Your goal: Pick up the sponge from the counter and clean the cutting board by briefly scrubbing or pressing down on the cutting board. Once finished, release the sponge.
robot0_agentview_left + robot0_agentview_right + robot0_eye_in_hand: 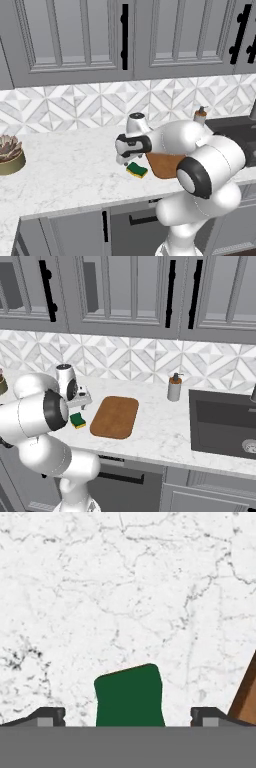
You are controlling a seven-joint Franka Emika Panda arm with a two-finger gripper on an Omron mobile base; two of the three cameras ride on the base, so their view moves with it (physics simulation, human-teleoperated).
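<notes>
The sponge (136, 170) (77, 420), dark green over yellow, lies on the white marble counter (70, 165) just left of the reddish-brown cutting board (165, 165) (115, 417). My gripper (125, 160) (82, 403) hovers just above the sponge, pointing down. In the hand view the gripper (128, 717) is open, its two dark fingertips (50, 716) spread wide to either side of the sponge's green top (130, 697). A corner of the cutting board (246, 702) shows at the lower right. My arm hides part of the board in the left base view.
A soap dispenser (200, 116) (174, 387) stands behind the board, by the dark sink (225, 423). A potted succulent (9, 152) sits at the counter's far left. Tiled backsplash and grey upper cabinets rise behind.
</notes>
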